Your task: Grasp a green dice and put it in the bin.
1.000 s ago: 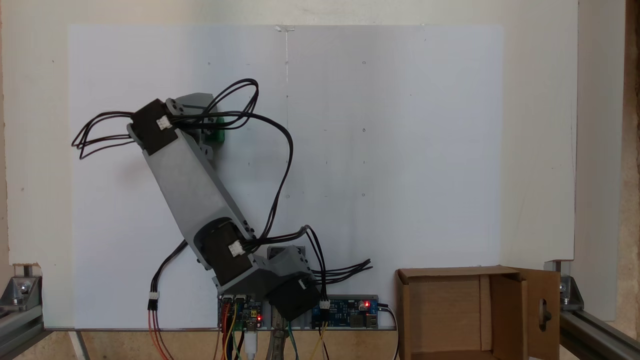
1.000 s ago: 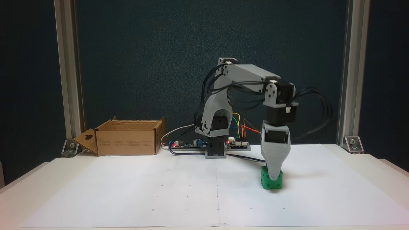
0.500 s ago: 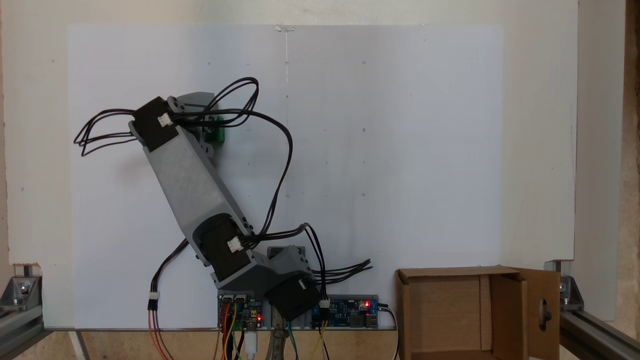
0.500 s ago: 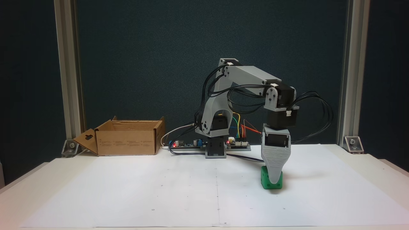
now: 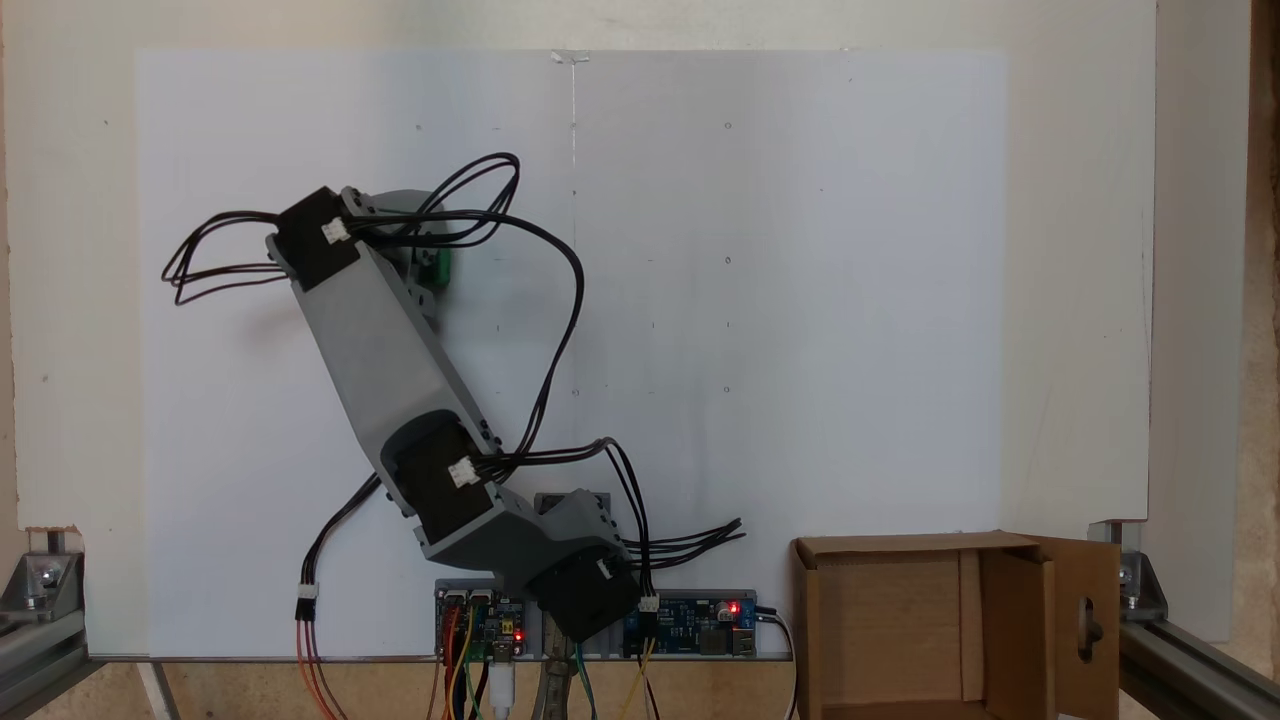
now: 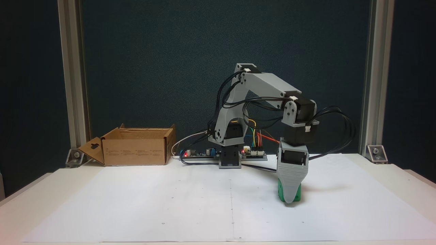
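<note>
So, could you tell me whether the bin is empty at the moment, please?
Empty. In a fixed view the bin shows a bare cardboard floor, and the green dice sits on the paper beneath the pincer.

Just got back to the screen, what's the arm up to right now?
The gripper has come down over the green dice on the white paper, its tip near paper level. One grey jaw covers most of the dice, so a closed grasp can't be confirmed. The dice is not lifted. The bin sits open beside the arm's base, nothing visible inside.
</note>
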